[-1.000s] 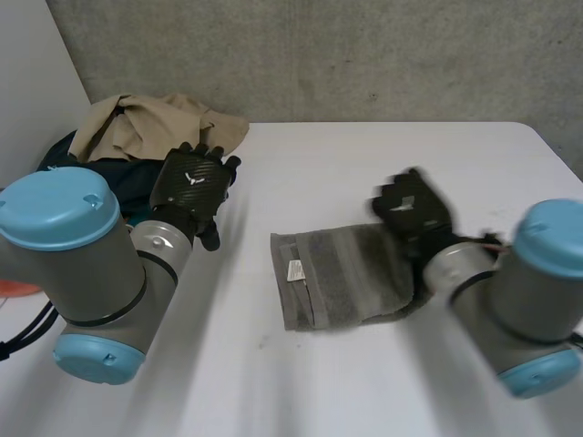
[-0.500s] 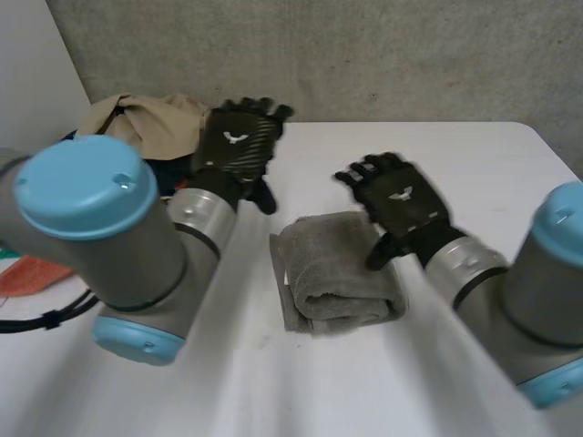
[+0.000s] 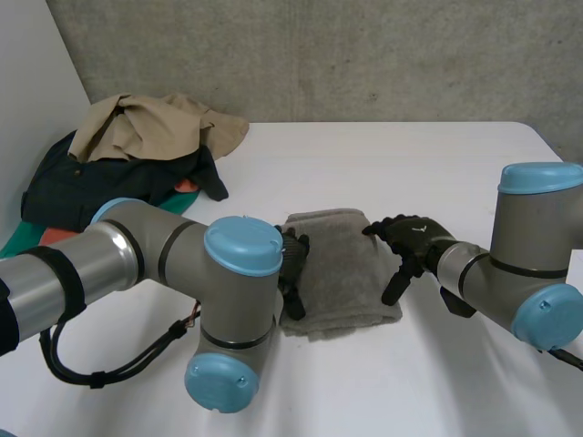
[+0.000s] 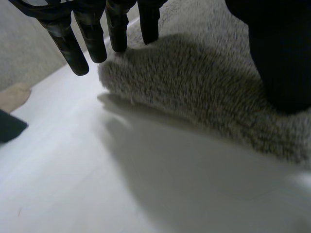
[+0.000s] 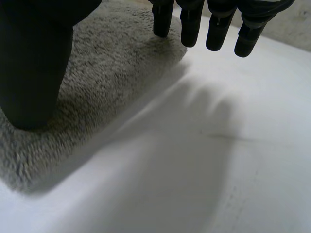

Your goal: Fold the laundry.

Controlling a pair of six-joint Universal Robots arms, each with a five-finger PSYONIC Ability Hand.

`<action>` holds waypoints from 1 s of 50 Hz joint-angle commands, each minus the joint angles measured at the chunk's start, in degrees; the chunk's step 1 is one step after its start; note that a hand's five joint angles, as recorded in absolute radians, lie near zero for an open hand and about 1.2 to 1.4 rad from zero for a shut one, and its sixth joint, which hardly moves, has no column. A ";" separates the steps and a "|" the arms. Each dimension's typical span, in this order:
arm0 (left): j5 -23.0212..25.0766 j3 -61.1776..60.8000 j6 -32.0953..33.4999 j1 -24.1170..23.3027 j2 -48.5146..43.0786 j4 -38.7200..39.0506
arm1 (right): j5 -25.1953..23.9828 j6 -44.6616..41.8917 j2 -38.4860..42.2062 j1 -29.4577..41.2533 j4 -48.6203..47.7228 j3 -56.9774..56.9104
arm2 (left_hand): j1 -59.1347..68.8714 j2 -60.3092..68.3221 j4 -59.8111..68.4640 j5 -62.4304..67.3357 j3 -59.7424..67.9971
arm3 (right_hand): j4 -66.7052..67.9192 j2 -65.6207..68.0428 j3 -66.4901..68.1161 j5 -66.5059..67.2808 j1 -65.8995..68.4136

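1. While the clothes pile (image 3: 137,150) is lying at the worktop's (image 3: 410,155) far left, a tan garment (image 3: 155,123) is topping darker cloth; it is sitting well apart from the towel and blocking nothing.
2. Left robot hand (image 3: 293,269) is resting at the towel's left edge, its fingers (image 4: 92,39) straight and slightly spread with the tips touching the nap, pinching nothing.
3. Towel (image 3: 342,264) is lying folded mid-worktop between both hands. Being soft, light and thick, it is probably wanting to spring open, so the folded side edges look the best hold.
4. Right robot hand (image 3: 410,238) is sitting at the right edge, fingers (image 5: 189,24) straight and spread, thumb down on the cloth, gripping nothing.
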 commanded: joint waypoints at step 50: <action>38.38 -1.21 3.11 6.82 16.53 -0.54 | 9.12 12.34 -5.99 4.70 -27.37 15.46 | 0.16 -0.84 -0.47 -1.67 -1.13 | 67.78 67.91 67.93 67.26 67.26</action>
